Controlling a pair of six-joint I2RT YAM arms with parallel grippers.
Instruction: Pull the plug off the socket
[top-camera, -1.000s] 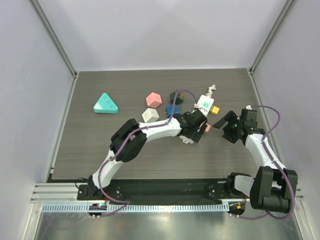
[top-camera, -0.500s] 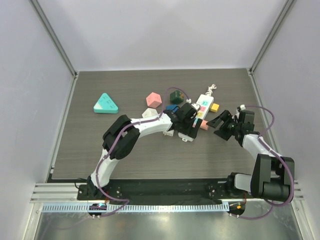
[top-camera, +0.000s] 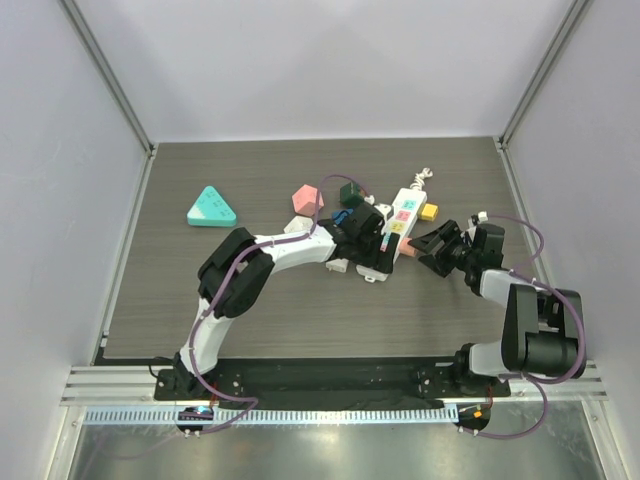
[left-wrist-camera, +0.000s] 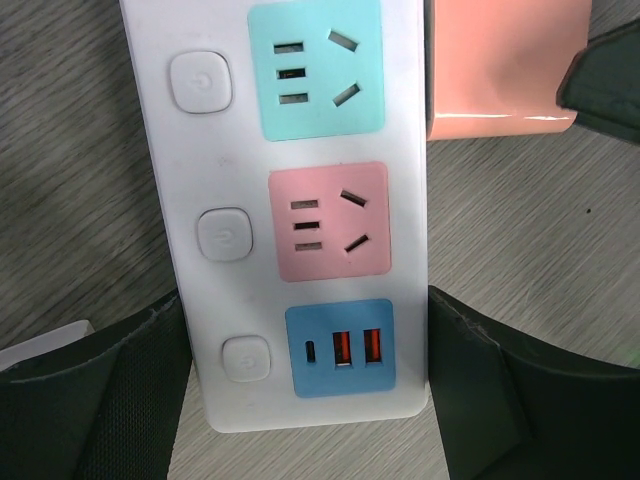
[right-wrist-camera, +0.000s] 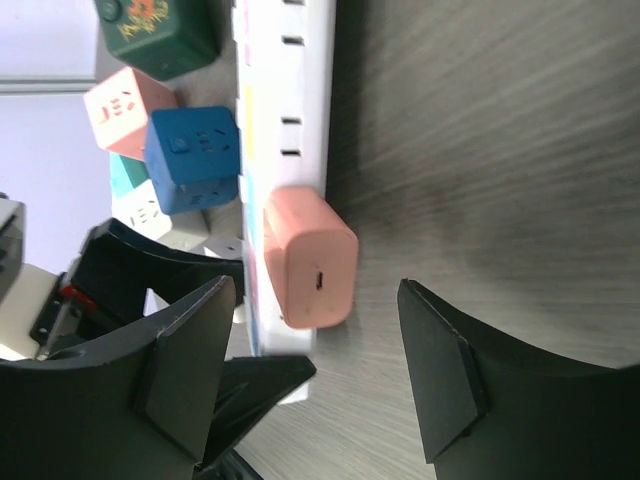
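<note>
Right hand (right-wrist-camera: 315, 370) is held with its fingers spread wide and nothing gripped. The pink plug (right-wrist-camera: 310, 270) is seen just ahead of it, in line with the gap but not yet between the fingers. Left hand (left-wrist-camera: 310, 400) is clamped across the end of the white socket strip (left-wrist-camera: 300, 230), a finger against each long side. The plug is judged seated in the strip's side, beyond the left hand's right finger. Bracing looks done; grasping and pulling remain.

Pink plug (left-wrist-camera: 505, 70), power strip (left-wrist-camera: 290, 215) cropped at top edge
</note>
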